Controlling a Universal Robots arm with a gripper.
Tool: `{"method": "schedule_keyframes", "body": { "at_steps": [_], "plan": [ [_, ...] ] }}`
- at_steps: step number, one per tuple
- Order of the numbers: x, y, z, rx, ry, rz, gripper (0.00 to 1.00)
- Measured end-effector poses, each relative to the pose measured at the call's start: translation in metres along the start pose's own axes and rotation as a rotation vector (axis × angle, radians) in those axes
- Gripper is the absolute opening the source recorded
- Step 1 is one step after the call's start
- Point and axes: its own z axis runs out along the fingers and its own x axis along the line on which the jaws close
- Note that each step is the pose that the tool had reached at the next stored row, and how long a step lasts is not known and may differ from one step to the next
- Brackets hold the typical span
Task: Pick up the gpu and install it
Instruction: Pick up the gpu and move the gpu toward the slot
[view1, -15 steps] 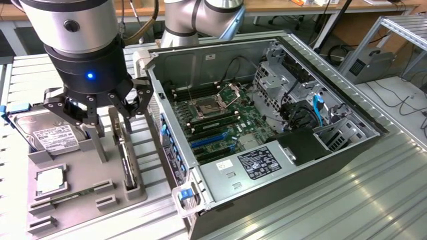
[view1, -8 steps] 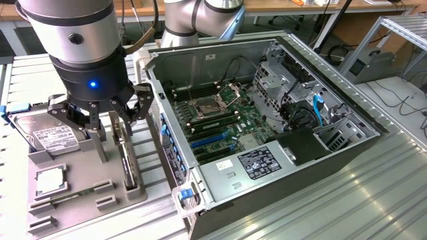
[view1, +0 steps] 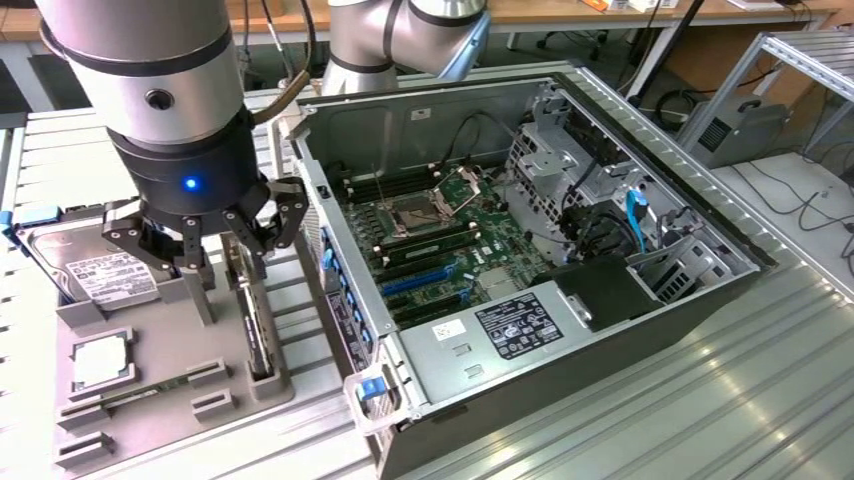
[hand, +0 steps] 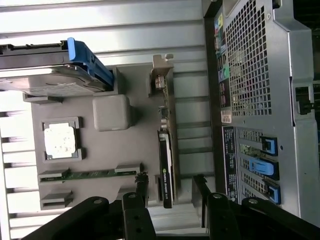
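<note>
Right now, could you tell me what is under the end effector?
The gpu stands on edge in the grey holder between the end effector's open fingers, its bottom edge hidden.

1 ea — gpu (hand: 165, 165), HDD (hand: 45, 82), CPU (hand: 60, 140), RAM (hand: 92, 175)

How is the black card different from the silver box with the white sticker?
The black card is thin and stands on its edge; the silver box is thicker and also stands on its edge, sticker facing sideways. The black card is dark; the silver box is shiny. Both sit in the grey tray.
</note>
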Motion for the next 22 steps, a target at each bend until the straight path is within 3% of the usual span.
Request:
{"method": "schedule_keyframes", "body": {
  "at_steps": [13,22],
  "plan": [
    [0.001,-0.001,0.0223,0.0001,-0.0001,0.002,0.48],
    [0.001,-0.0011,0.0235,0.0001,-0.0001,0.002,0.48]
  ]
}}
